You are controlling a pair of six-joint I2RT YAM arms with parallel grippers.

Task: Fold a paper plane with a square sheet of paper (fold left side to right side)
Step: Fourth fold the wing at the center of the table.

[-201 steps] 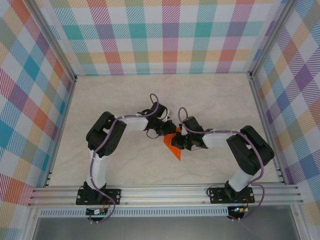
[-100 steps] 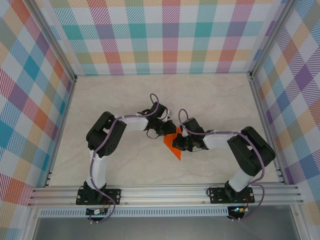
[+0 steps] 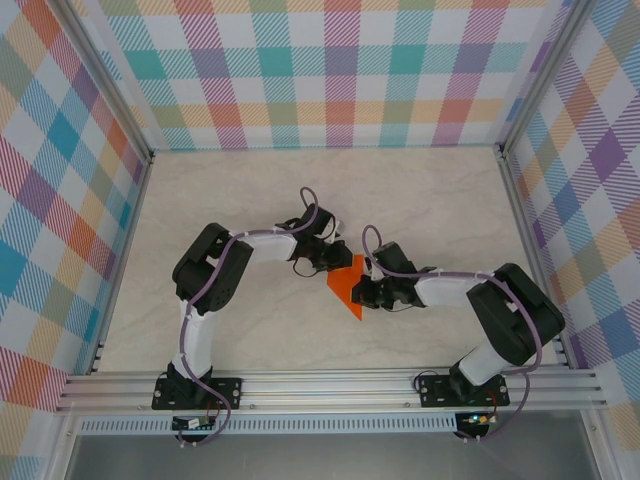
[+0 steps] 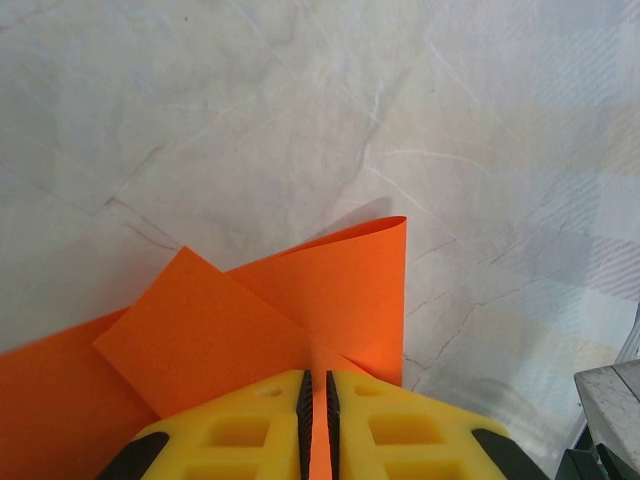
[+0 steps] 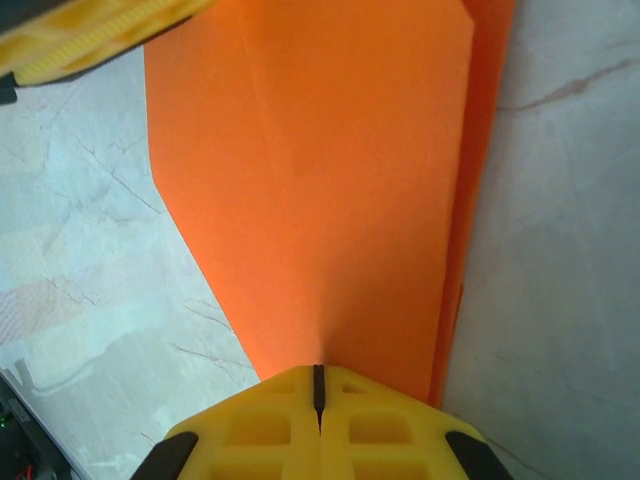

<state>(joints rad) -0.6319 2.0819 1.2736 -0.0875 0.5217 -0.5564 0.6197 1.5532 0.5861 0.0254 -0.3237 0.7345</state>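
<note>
The square sheet of paper (image 3: 347, 291) is bright orange and lies partly folded at the middle of the table, with layered flaps. My left gripper (image 3: 337, 263) is at its far edge, shut on a raised ridge of the paper (image 4: 262, 325); an orange strip shows between the yellow fingers (image 4: 240, 430). My right gripper (image 3: 366, 293) is at the paper's right side. Its jaws are fully shut, with no orange between them, and its tips (image 5: 318, 385) rest on the flat orange layer (image 5: 320, 180). The left gripper's yellow finger (image 5: 90, 40) shows in the right wrist view.
A pale marbled tabletop (image 3: 250, 200) surrounds the paper. Plaid walls with metal posts (image 3: 140, 150) enclose three sides. A metal rail (image 3: 330, 385) carrying both arm bases runs along the near edge.
My right gripper has slid a little toward the near right across the paper, and its elbow has swung right. The paper and the left gripper have stayed in place.
</note>
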